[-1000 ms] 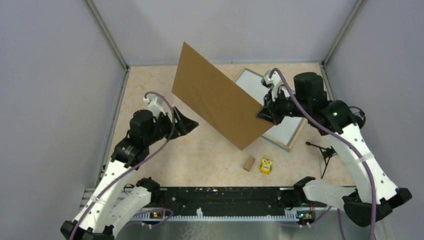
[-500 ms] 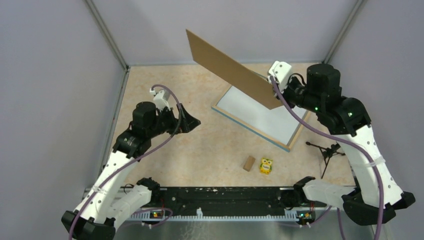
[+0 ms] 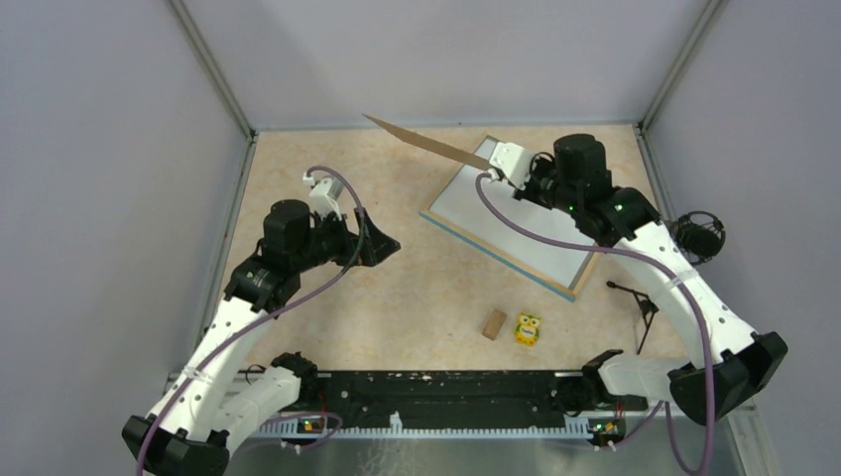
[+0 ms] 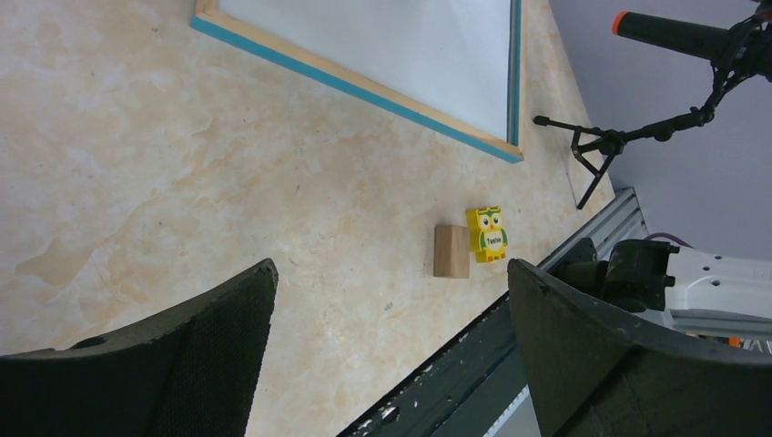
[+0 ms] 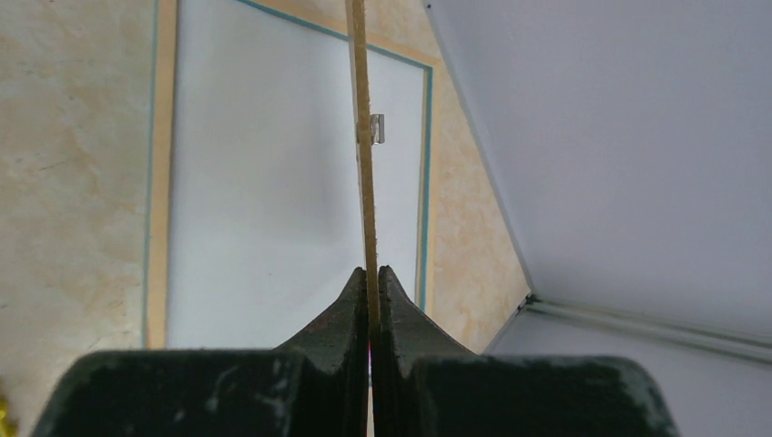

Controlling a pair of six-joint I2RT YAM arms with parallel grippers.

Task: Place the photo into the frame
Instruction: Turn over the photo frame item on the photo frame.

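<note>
The frame (image 3: pixel 493 252) lies flat on the table at the right, light wood with blue edges, and a plain white surface fills its inside. It also shows in the left wrist view (image 4: pixel 364 88) and right wrist view (image 5: pixel 164 182). The photo is out of view. My right gripper (image 3: pixel 499 171) is shut on the near end of the brown backing board (image 3: pixel 426 142), which it holds in the air above the frame's far left corner. That board (image 5: pixel 364 164) appears edge-on between my right gripper's (image 5: pixel 372 270) pads. My left gripper (image 3: pixel 382 243) hovers open and empty left of the frame, its fingers wide apart (image 4: pixel 391 266).
A small wooden block (image 3: pixel 493 323) and a yellow owl toy (image 3: pixel 528 328) sit side by side near the front rail. A small black tripod (image 3: pixel 645 297) stands at the right edge. Grey walls close in the table on three sides.
My right gripper has swung the backing board up and back, from leaning across the frame to nearly edge-on in the air, uncovering the frame. My left arm has barely moved.
</note>
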